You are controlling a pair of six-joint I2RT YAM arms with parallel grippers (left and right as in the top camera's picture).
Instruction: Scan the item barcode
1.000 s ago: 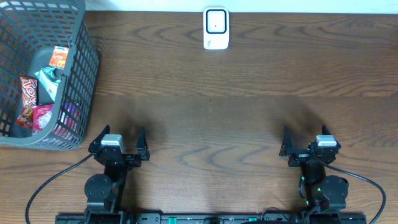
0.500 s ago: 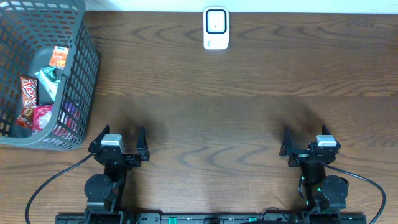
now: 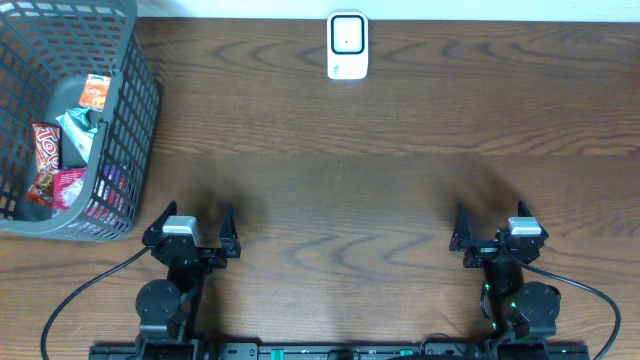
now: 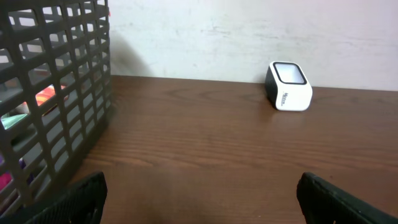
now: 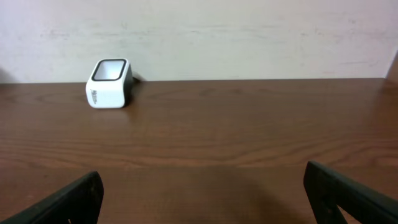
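The items are several snack packets in a grey mesh basket [image 3: 138, 100] at the far left: a red-brown bar [image 3: 45, 150], an orange packet [image 3: 96, 92], a teal one [image 3: 76, 128] and a pink one [image 3: 66, 186]. No barcode shows on them. The white scanner [image 3: 347, 46] stands at the back centre, also in the left wrist view [image 4: 288, 86] and the right wrist view [image 5: 109, 83]. My left gripper [image 3: 197, 212] [image 4: 200, 199] and right gripper [image 3: 497, 214] [image 5: 202, 196] rest near the front edge, both open over bare wood, holding nothing.
The basket wall [image 4: 56, 93] rises just left of my left gripper. A pale wall runs behind the brown wooden table [image 3: 340, 180]. Black cables trail from both grippers' wrists at the front edge.
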